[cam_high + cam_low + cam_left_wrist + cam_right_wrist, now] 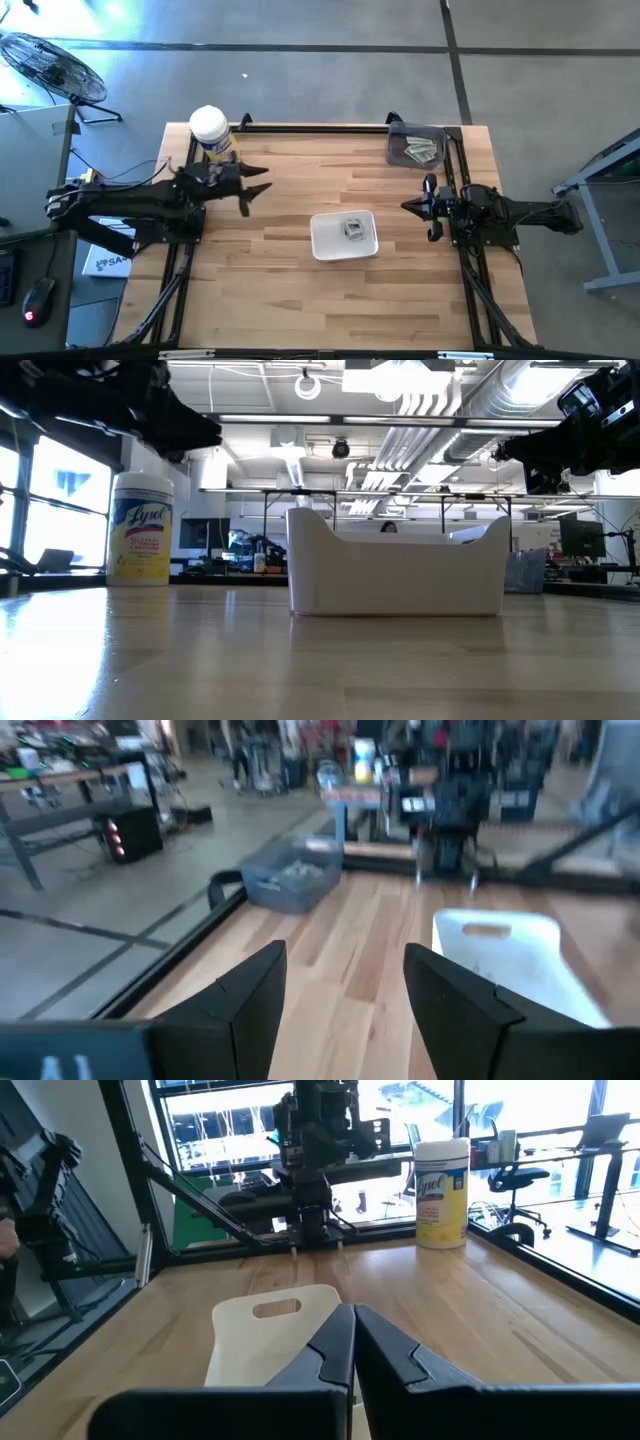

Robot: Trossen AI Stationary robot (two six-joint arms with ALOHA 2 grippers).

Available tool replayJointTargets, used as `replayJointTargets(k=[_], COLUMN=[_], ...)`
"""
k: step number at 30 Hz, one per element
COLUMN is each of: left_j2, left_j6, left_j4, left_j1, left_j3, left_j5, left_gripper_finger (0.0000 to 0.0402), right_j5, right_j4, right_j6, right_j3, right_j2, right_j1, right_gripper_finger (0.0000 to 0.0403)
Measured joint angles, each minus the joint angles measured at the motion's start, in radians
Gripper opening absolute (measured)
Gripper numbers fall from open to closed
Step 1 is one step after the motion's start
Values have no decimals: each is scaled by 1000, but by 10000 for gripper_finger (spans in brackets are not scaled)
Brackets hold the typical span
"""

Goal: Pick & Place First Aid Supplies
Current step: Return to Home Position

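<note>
Two arms: the left one reaches in from the bench's (pixel 290 290) left edge, the right one from its right edge; the low view shows both held above the wood.
Left gripper (pixel 255 186): beside the canister; fingers (pixel 250 1005) half open, nothing between them.
Right gripper (pixel 410 206): near the right edge, pointing at the tray; fingers (pixel 330 1348) pressed together, holding nothing.
White tray (pixel 322 240): middle of the bench, between the two grippers.
Square packets (pixel 353 228): a small heap inside the tray, seen only from above; at bench level the tray's wall (pixel 395 575) hides them.
Dark bin (pixel 398 150): far right corner of the bench.
Pale strips (pixel 424 150): lying in the dark bin, plain from above; the left wrist view gives them as a pale blur in the bin (pixel 290 885).
Yellow canister (pixel 210 133): far left corner, upright with its white lid on; from overhead mostly lid, while the low view (pixel 140 540) and right wrist view (pixel 441 1180) show its printed side.
</note>
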Motion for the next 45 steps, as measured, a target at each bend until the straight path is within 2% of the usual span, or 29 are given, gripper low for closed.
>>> replayJointTargets(k=[3, 6, 11, 14, 18, 23, 26, 28, 31, 33, 38, 40, 43, 45], left_j2=[-117, -205, -297, -346, -411, -543, -637, -679, -671, -663, -660, -651, -651, -650], left_j6=[-58, -107, -113, -58, 12, 16, 28, 23, 0, -8, 6, 0, 21, 46], left_j4=[3, -15, -109, -141, -168, -160, -172, -170, -193, -207, -77, -102, -147, -128], left_j1=[-3, -52, -207, -304, -376, -379, -379, -379, -377, -377, -377, -378, -376, -377], left_j3=[-49, -101, -125, -125, -138, -197, -229, -250, -259, -261, -305, -307, -307, -307], left_j5=[-28, -84, -162, -208, -203, -184, -82, -53, -65, -27, 175, 151, 47, 41], left_gripper_finger=[197, 176, 106, 58, 8, 11, 6, 2, 2, 2, 1, 1, 1, 1], right_j5=[0, 1, 2, 2, 2, 2, 2, 2, 1, 2, -1, -1, -2, -2], right_j4=[0, 0, 0, 0, 0, 0, 0, 0, 0, 0, 0, 0, 0, 0], right_j6=[0, 0, 0, 0, 0, 0, 0, 0, 0, 0, 0, 0, 0, 0], right_j3=[0, 0, 0, 0, 0, -1, -1, -1, -1, -1, -1, -1, -1, -1], right_j2=[0, 0, 0, 0, 0, 0, 0, 0, 0, -1, -1, -1, 1, 3], right_j1=[0, 0, 0, 0, 0, 0, 0, 0, 0, 0, 0, 0, 0, 0], right_gripper_finger=[1, 2, 6, 5, 3, 5, 7, 6, 4, 3, 3, 4, 4, 2])
